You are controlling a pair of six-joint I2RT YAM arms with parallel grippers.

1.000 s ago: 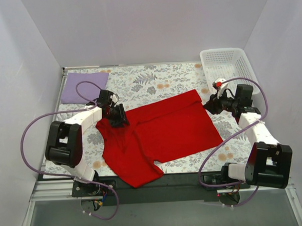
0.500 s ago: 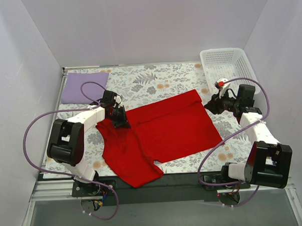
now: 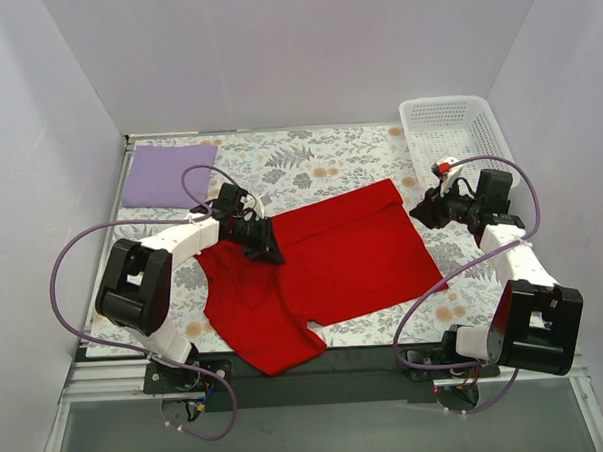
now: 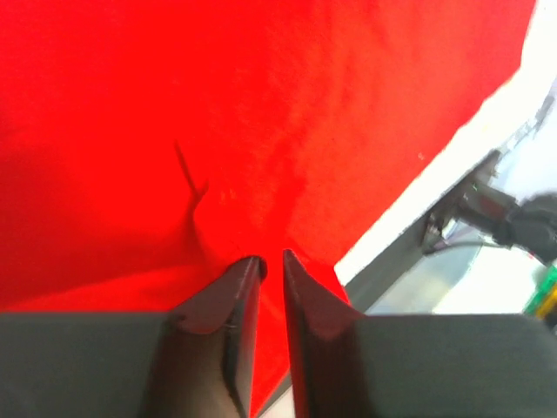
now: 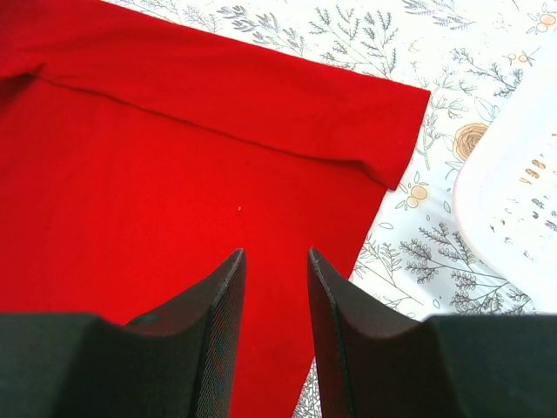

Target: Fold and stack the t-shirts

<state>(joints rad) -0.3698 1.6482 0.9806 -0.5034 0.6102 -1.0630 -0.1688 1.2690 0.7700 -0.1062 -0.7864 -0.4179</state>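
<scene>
The left gripper, jaws almost together, is opening over the red t-shirt, well in from its edges; the right gripper, half open and holding nothing, hovers over the shirt's far right corner; the lavender t-shirt lies flat at far left; a white mesh basket stands far right; floral table; pale walls.
</scene>
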